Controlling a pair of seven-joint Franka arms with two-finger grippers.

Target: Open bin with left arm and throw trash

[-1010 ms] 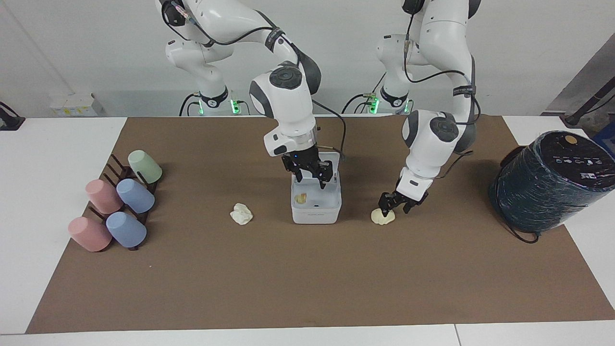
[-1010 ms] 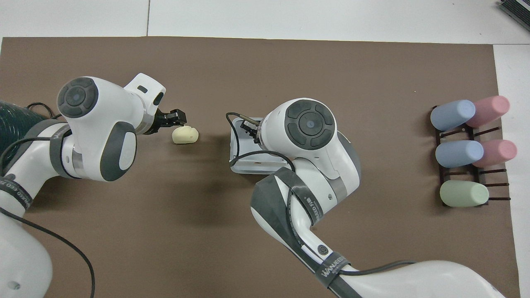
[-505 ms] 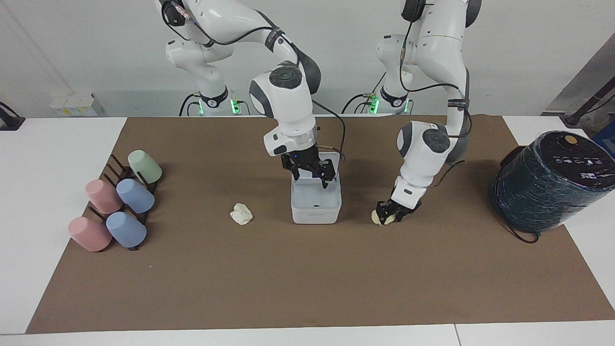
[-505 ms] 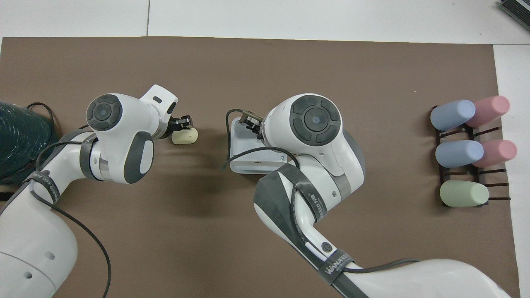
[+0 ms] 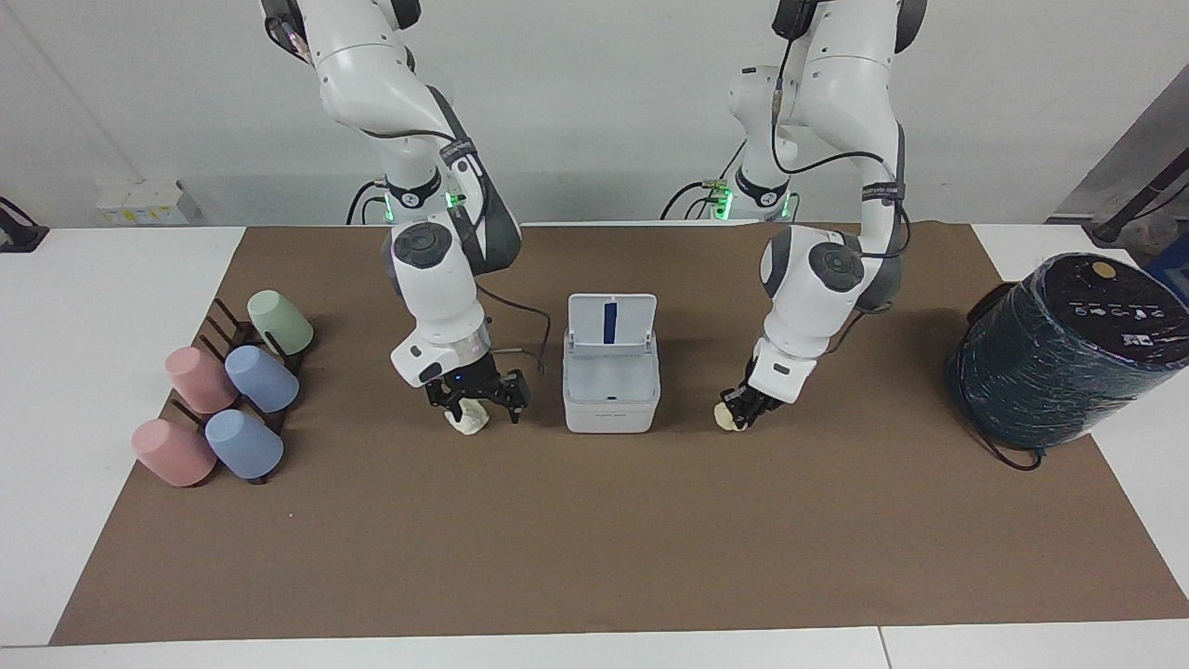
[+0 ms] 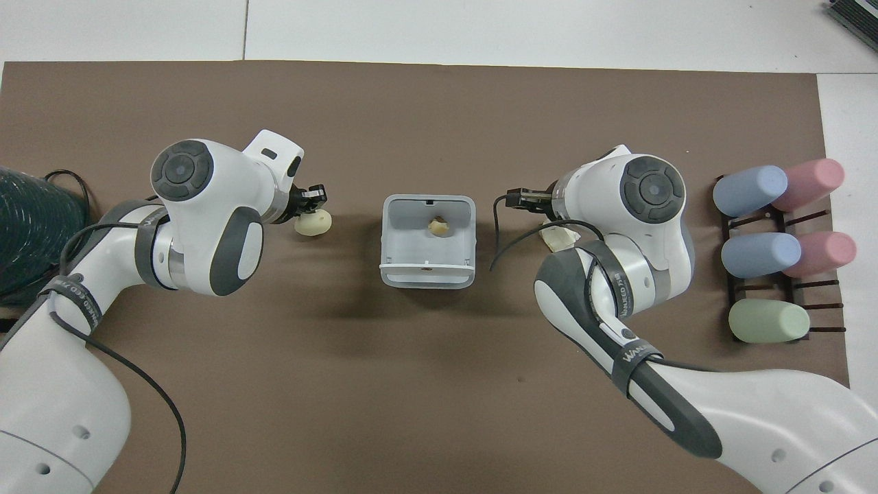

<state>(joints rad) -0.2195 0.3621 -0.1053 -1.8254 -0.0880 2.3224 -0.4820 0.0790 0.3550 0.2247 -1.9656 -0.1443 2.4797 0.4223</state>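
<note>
The white bin (image 5: pixel 610 409) stands mid-mat with its lid (image 5: pixel 610 321) upright, blue strip showing. In the overhead view the bin (image 6: pixel 426 274) holds the yellowish chunk (image 6: pixel 437 226). My left gripper (image 5: pixel 739 412) is down on the mat beside the bin, toward the left arm's end, shut on the cream piece (image 5: pixel 724 418), which rests on the mat; it also shows in the overhead view (image 6: pixel 313 224). My right gripper (image 5: pixel 476 405) is open, low over the white wad (image 5: pixel 467 421), beside the bin toward the right arm's end. The right hand partly hides the wad (image 6: pixel 559 238) from above.
A large dark teal cylinder (image 5: pixel 1059 353) lies at the left arm's end of the mat. A rack of pastel cups (image 5: pixel 228 400) stands at the right arm's end. A cable trails from the right hand beside the bin.
My right gripper has left the bin and moved over to the white wad. My left gripper has closed in on the cream piece and shifted slightly toward the bin.
</note>
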